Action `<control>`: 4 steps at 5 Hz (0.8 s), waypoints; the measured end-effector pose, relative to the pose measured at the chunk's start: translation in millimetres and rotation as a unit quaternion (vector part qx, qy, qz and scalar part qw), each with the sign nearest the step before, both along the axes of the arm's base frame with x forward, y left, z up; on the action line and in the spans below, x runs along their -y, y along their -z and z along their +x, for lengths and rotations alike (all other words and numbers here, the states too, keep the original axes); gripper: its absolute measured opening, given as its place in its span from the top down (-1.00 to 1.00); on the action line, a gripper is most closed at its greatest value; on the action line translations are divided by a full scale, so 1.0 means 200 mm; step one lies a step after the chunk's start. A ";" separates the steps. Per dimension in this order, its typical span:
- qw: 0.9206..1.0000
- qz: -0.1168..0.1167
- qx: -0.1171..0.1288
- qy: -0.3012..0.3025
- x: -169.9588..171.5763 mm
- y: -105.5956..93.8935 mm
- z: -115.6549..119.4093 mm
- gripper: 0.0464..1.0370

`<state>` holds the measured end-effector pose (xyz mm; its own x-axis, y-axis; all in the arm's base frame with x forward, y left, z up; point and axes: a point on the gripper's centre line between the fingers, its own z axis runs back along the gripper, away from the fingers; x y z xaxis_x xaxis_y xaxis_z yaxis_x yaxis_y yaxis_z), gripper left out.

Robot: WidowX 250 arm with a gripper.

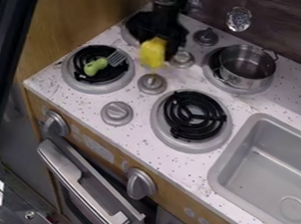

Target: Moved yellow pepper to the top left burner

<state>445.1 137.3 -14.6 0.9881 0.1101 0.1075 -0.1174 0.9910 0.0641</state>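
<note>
Yellow pepper [152, 53] pinched between the fingers of the gripper [161, 43] should be eased over the burner [126, 35] at the frame's upper left and lowered before release

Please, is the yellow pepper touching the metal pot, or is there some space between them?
Apart. The camera view shows a knob and some white counter between the yellow pepper and the metal pot.

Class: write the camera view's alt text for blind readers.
A robot arm holds a yellow pepper above a toy stove, near the top left burner. A green-handled utensil lies on the lower left burner, a pot on the upper right one.
</note>
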 end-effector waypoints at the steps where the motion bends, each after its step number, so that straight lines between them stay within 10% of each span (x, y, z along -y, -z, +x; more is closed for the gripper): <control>1: 0.999 0.012 0.028 -0.013 -0.06 -0.05 0.05 -0.52; 4: 0.995 0.035 0.068 -0.057 -0.25 0.05 0.22 -0.52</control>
<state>488.8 186.8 -24.6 0.9458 0.2074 0.2499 -0.2403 0.9646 0.1088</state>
